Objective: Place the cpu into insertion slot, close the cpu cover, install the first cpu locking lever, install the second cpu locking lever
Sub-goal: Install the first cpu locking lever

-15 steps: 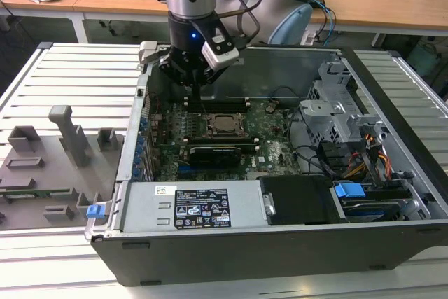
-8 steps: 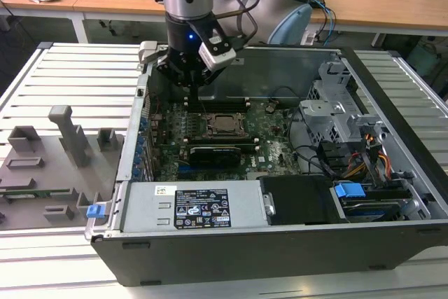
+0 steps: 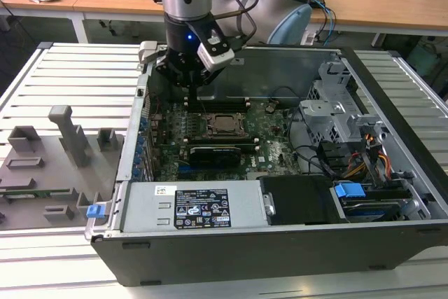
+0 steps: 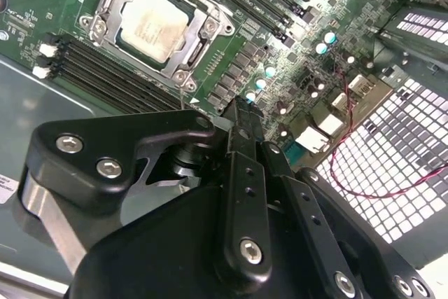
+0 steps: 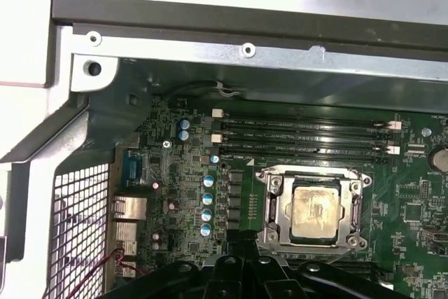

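Observation:
The cpu (image 3: pixel 225 124) (image 4: pixel 155 27) (image 5: pixel 315 213) lies flat in the insertion slot on the green board, pale metal top facing up. The silvery cpu cover (image 4: pixel 203 33) (image 5: pixel 274 204) lies down around it, framing the chip through its window and hiding the slot's pin field. My gripper (image 3: pixel 192 87) (image 4: pixel 241 108) (image 5: pixel 241 265) hangs above the board just beside the socket, towards the exterior view's left and the case's back wall. Its fingers are shut together with nothing between them. It touches neither chip nor cover.
Black memory slots (image 5: pixel 301 134) run between the socket and the case's back wall (image 3: pixel 280 68). A long black expansion card (image 3: pixel 213 152) lies in front of the socket. A power supply (image 3: pixel 189 208), drive cage (image 3: pixel 336 113) and cables (image 3: pixel 371 159) fill the case. Grey fixtures (image 3: pixel 63 138) stand outside it.

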